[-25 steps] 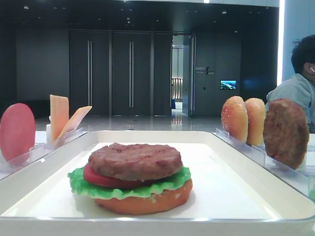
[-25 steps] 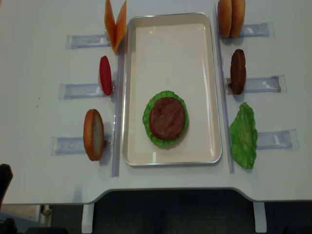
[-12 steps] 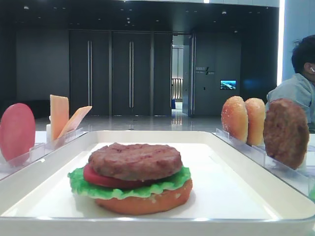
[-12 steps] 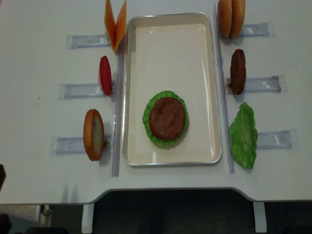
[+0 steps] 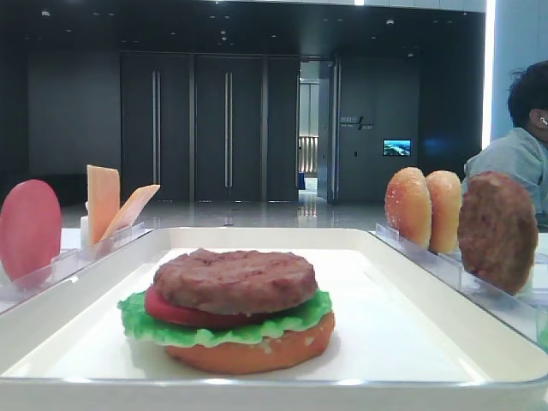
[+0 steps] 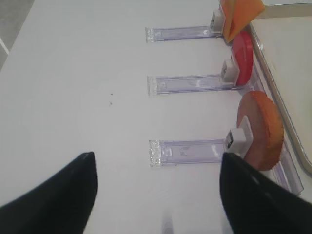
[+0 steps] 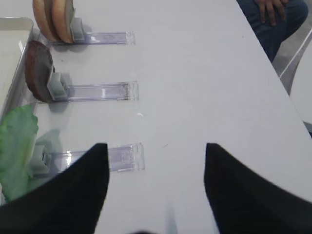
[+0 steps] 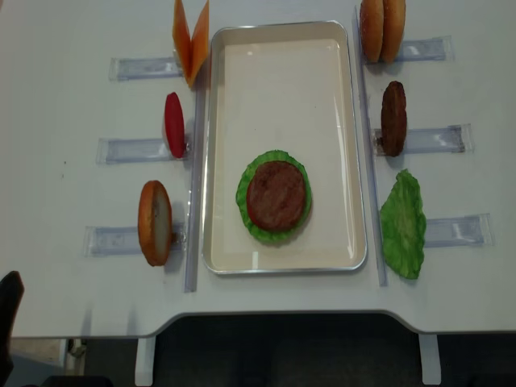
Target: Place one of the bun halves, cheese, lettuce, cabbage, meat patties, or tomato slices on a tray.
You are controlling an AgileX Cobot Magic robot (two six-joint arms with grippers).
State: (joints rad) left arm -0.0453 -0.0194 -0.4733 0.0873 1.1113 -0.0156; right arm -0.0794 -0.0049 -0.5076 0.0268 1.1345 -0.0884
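The white tray (image 8: pixel 282 72) holds a stack: bun half (image 5: pixel 257 351), lettuce (image 5: pixel 137 321), tomato slice (image 5: pixel 171 310) and a meat patty (image 8: pixel 276 195) on top. Left of the tray, a bun half (image 8: pixel 153 222), a tomato slice (image 8: pixel 173 124) and cheese (image 8: pixel 191 36) stand in racks. On the right stand two bun halves (image 8: pixel 382 30), a patty (image 8: pixel 393 118) and lettuce (image 8: pixel 403 224). My left gripper (image 6: pixel 157 156) is open and empty over the table, left of the racked bun half (image 6: pixel 261 129). My right gripper (image 7: pixel 156 145) is open and empty, right of the lettuce (image 7: pixel 17 141).
Clear plastic slotted racks (image 8: pixel 129 148) lie on both sides of the tray, one (image 7: pixel 97 91) running toward my right gripper. The table's front edge (image 8: pixel 274 318) is near. A seated person (image 5: pixel 518 154) is at the far right.
The left gripper's jaws have opened. A dark part of the left arm at the overhead view's bottom-left edge shifted slightly. The food and the tray have not moved.
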